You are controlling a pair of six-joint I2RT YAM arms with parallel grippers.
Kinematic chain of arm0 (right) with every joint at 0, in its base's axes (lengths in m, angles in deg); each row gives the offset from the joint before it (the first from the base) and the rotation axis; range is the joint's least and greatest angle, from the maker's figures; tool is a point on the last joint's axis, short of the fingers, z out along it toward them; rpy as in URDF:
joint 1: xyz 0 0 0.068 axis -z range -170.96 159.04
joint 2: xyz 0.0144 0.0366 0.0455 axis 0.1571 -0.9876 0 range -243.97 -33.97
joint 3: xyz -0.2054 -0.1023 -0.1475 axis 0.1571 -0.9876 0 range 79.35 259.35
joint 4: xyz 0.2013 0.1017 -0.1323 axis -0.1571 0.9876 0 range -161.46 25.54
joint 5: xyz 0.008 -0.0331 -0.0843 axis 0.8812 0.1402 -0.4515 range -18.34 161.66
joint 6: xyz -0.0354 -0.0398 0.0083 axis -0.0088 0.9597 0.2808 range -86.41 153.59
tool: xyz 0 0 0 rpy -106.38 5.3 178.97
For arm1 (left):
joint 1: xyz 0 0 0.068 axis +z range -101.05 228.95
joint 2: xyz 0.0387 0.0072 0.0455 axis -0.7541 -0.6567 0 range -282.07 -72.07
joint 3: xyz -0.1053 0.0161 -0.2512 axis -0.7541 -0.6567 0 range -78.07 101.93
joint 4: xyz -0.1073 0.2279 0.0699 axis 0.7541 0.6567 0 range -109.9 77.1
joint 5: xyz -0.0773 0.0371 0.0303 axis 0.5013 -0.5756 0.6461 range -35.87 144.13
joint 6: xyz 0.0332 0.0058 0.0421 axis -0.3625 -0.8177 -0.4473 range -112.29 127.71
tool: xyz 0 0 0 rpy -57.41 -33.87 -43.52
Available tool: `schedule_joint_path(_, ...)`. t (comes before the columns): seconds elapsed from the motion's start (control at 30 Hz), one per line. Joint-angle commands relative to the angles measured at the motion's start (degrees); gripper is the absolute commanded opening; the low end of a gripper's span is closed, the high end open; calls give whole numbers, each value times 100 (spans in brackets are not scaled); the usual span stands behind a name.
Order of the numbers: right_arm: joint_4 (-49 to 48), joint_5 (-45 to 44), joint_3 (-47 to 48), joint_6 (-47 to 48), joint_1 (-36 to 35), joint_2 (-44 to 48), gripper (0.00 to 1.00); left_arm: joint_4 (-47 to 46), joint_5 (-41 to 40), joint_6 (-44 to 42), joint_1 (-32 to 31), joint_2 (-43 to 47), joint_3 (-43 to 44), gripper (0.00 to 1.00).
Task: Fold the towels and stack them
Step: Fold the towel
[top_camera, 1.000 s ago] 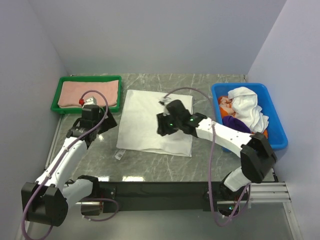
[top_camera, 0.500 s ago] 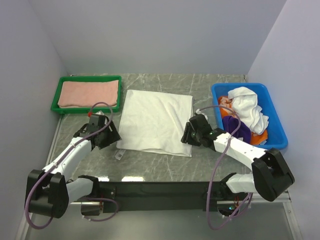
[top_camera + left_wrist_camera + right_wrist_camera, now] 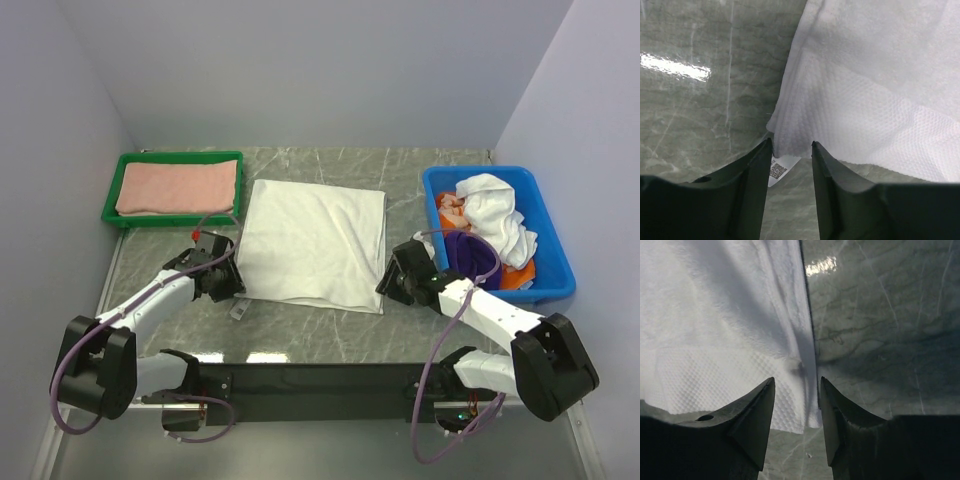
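Observation:
A white towel lies spread flat in the middle of the marble table. My left gripper is low at its near-left corner. In the left wrist view the towel has that corner lying between the tips of the gripper, whose jaws stand partly apart. My right gripper is at the near-right corner. The right wrist view shows the towel with its edge between the spread tips of the gripper. A folded pink towel rests in the green tray.
A blue bin at the right holds a crumpled white towel, a purple one and an orange one. A small label tag pokes out from under the white towel's near-left corner, also seen as a tag at my left fingers.
The left arm came down from beside the green tray to the towel's near-left corner, its jaws narrowing. The right arm drew back from over the towel's middle to the near-right corner.

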State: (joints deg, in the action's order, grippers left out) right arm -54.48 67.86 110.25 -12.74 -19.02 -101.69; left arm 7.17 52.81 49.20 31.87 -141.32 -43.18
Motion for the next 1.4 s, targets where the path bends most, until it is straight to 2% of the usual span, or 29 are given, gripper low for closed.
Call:
schedule_joint_path(0.0,-27,115,-119,-157,72,128,48,-88,-237,96,-41,87,9,43)
schedule_joint_path(0.2,-133,291,-198,-201,81,84,45,-61,-307,122,-85,70,35,38)
schedule_joint_path(0.3,-106,283,-189,-201,107,58,44,-62,-316,131,-85,87,26,32)
schedule_joint_path(0.5,-185,353,-224,-184,125,-13,36,-123,-316,148,-85,26,35,25)
schedule_joint_path(0.77,-256,475,-136,-61,116,-171,28,-141,-351,157,-85,17,53,23)
schedule_joint_path(1.0,-379,687,-92,27,125,-338,27,-132,-377,166,-85,8,70,22)
schedule_joint_path(1.1,-353,669,-49,97,125,-338,17,-123,-413,183,-85,0,79,22)
schedule_joint_path(1.13,-265,634,-22,150,116,-338,10,-114,-456,192,-85,0,88,20)
schedule_joint_path(1.23,-20,450,57,255,142,-286,1,-70,-614,245,-85,-44,149,12)
schedule_joint_path(1.37,324,186,197,440,221,-40,0,44,-896,359,-85,-53,193,4)
